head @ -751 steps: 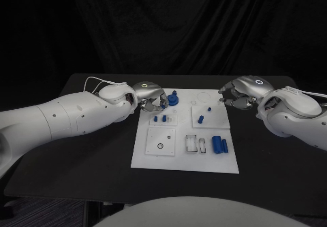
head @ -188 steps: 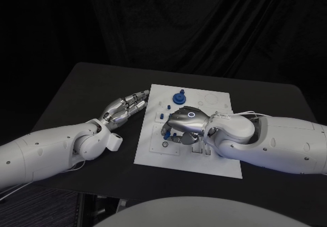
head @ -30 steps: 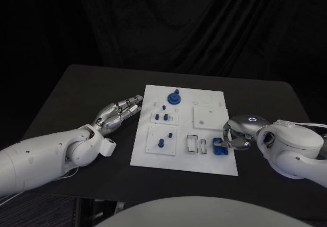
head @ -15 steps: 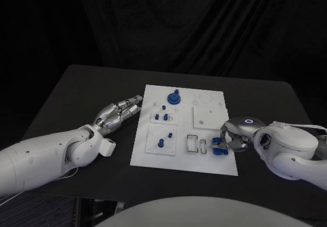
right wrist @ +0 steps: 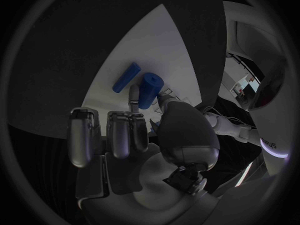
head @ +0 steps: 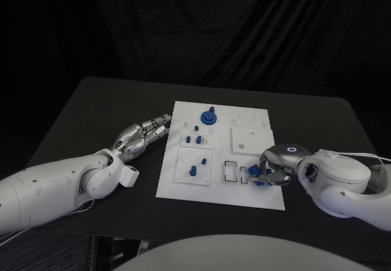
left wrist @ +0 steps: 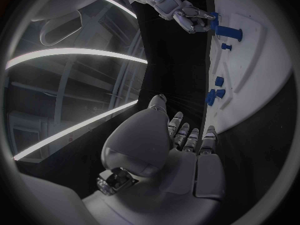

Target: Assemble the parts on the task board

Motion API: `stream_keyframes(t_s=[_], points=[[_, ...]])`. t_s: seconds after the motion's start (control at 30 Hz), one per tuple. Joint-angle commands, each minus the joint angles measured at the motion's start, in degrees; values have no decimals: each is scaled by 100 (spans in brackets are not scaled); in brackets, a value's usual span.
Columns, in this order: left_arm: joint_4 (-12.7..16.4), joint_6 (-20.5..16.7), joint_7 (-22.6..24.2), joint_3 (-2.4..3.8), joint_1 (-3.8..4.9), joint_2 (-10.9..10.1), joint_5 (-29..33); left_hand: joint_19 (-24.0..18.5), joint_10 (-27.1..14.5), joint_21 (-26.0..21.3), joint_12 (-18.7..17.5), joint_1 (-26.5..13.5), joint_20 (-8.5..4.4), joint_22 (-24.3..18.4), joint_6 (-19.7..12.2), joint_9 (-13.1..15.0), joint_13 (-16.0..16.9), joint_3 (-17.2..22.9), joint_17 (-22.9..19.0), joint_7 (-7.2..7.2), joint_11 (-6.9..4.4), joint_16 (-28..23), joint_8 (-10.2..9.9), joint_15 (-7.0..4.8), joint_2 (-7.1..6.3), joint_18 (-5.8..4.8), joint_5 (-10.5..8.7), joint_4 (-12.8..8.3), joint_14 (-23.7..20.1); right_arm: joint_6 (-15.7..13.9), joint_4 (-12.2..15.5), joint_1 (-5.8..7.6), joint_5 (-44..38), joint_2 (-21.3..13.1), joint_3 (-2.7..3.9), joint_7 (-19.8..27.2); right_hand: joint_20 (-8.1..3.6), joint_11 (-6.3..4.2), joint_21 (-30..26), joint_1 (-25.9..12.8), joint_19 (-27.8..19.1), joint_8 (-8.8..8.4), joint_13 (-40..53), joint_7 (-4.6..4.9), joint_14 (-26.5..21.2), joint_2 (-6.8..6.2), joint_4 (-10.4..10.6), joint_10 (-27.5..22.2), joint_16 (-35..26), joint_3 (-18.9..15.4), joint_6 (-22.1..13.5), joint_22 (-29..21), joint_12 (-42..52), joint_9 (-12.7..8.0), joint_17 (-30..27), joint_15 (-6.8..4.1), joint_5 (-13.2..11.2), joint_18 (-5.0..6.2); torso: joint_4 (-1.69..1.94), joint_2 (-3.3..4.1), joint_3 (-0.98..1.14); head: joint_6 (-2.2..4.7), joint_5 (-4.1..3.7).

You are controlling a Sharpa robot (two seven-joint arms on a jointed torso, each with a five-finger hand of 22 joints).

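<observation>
Right hand [right wrist: 134,135] over the white task board [right wrist: 156,40]. Thumb and a finger pinch a blue cylinder [right wrist: 148,89]. A second blue cylinder [right wrist: 126,77] lies just beyond the fingertips.

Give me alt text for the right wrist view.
The right hand pinches a blue cylinder just above the white task board. A second blue cylinder lies on the board beside it.

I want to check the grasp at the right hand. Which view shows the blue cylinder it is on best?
The right wrist view: the blue cylinder stands clear at the fingers of the right hand. In the head view the hand covers part of it. The left wrist view shows it far off and small.
</observation>
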Motion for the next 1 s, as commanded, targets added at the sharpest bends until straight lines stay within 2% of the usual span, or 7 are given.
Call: stream_keyframes(t_s=[0.03, 0.4, 0.53, 0.6, 0.63, 0.83, 1.0], points=[[3, 99, 86, 5, -7, 4, 19, 3, -4, 5, 16, 68, 47, 10, -8, 5, 4, 39, -10, 46, 42, -39, 25, 41, -2, 63, 19, -2, -13, -15, -21, -28, -41, 16, 1, 59, -23, -11, -36, 64, 362, -64, 1505, 4, 514, 15, -3, 597, -22, 37, -54, 1334, 15, -28, 1049, 3, 37, -46, 0, -2, -2, -1, -6], [-7, 139, 28, 5, -14, 17, 19, 4, -5, 5, 15, 72, 56, 11, -22, 3, 3, 41, -10, 55, 54, -39, 22, 54, -4, 63, 17, -6, -13, 72, -120, -42, -40, 123, 2, 72, 49, 52, -42, 189, 351, -408, 1505, 79, 511, 10, -15, 597, -29, 42, -124, 1330, 15, -177, 1031, 86, 213, -44, 0, -1, 2, -1, -15], [-7, 153, 11, 5, -16, 16, 19, 7, -3, 7, 19, 75, 68, 15, -27, 3, 4, 45, -10, 64, 72, -39, 20, 72, -3, 63, 18, -12, -13, 183, -164, -45, -40, 170, 2, 61, 90, 87, -38, 423, 348, -614, 1505, 116, 511, -24, -96, 597, -24, 96, -97, 1329, 15, -267, 1034, 123, 742, -43, 0, -2, 0, -1, -14], [-7, 161, 3, 5, -17, 16, 19, 7, -3, 7, 19, 75, 68, 15, -27, 3, 4, 45, -10, 64, 72, -39, 20, 72, -3, 63, 18, -12, -13, 243, -186, -47, -40, 195, 2, 56, 109, 97, -45, 615, 342, -723, 1505, 131, 509, -37, -195, 597, -29, 166, -86, 1326, 15, -310, 1022, 138, 1144, -41, -3, 0, 1, -1, -9], [-8, 166, -1, 5, -17, 17, 19, 8, 5, 8, 28, 77, 76, 17, -32, 3, 6, 48, -10, 71, 84, -39, 19, 85, -2, 64, 18, -15, -13, 267, -196, -49, -40, 207, 2, 54, 112, 93, -43, 789, 342, -771, 1505, 126, 509, -39, -310, 597, -27, 259, -71, 1326, 15, -328, 1025, 136, 1561, -41, -4, 1, 0, -1, -10], [-10, 187, -20, 5, -20, 18, 19, 11, 21, 9, 44, 78, 89, 19, -42, 2, 9, 52, -10, 77, 107, -39, 18, 106, -1, 65, 16, -20, -13, 302, -232, -58, 133, 243, 2, 36, 120, 94, -39, 999, 340, -860, 1505, 127, 508, -104, -526, 597, -24, 424, -34, 1327, 15, -336, 1024, 142, 2139, -41, 0, -1, 1, -1, -2], [-12, 196, -32, 5, -22, 14, 19, 12, 24, 10, 47, 78, 94, 21, -50, 1, 10, 53, -10, 80, 117, -39, 16, 113, 0, 65, 15, -21, -13, 165, -234, -60, 394, 225, 2, 53, 117, 78, -29, 1045, 343, -784, 1505, 111, 511, -97, -647, 597, -14, 579, -32, 1329, 15, -224, 1039, 140, 2691, -42, 1, -1, 1, -1, 9]])
